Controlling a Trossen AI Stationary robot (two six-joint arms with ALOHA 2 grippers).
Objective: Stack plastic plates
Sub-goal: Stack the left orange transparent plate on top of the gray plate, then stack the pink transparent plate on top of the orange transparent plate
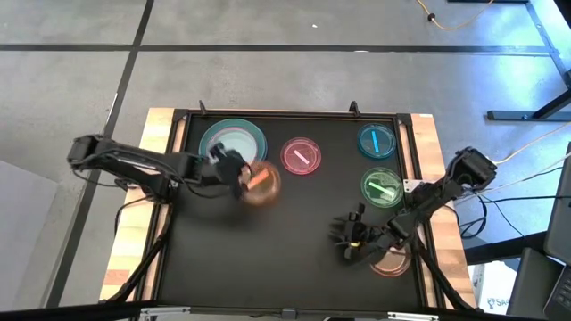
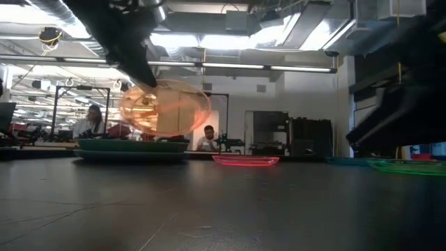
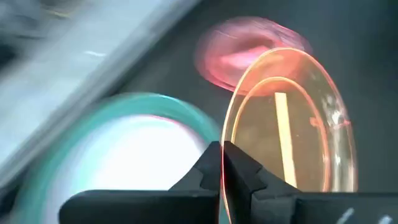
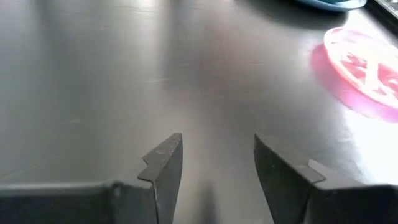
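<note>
- The left end effector [image 1: 243,176] pinches the orange plate [image 1: 261,185] by its rim, tilted, at four o'clock of the teal stack [image 1: 234,141].
- The right end effector [image 4: 214,171] is spread, empty.
- Pink plate [image 1: 302,156], cyan plate [image 1: 376,141] and green plate [image 1: 382,189] lie unstacked on the bench [image 1: 268,259].

Black table mat [image 1: 268,259] set within a wooden-edged frame. The left gripper [image 1: 239,175] sits over the mat's left half, holding a translucent orange round plastic dish [image 1: 261,184] just beside a large teal round plate with a pale centre [image 1: 234,140]. A translucent pink dish with a bar mark [image 1: 302,156] lies near the mat's middle rear. A cyan dish [image 1: 376,141] and a green dish [image 1: 382,189] lie at the right side, apart. The right gripper [image 1: 350,234] rests low at the front right, fingers spread, beside a pale pinkish disc [image 1: 393,261].
</note>
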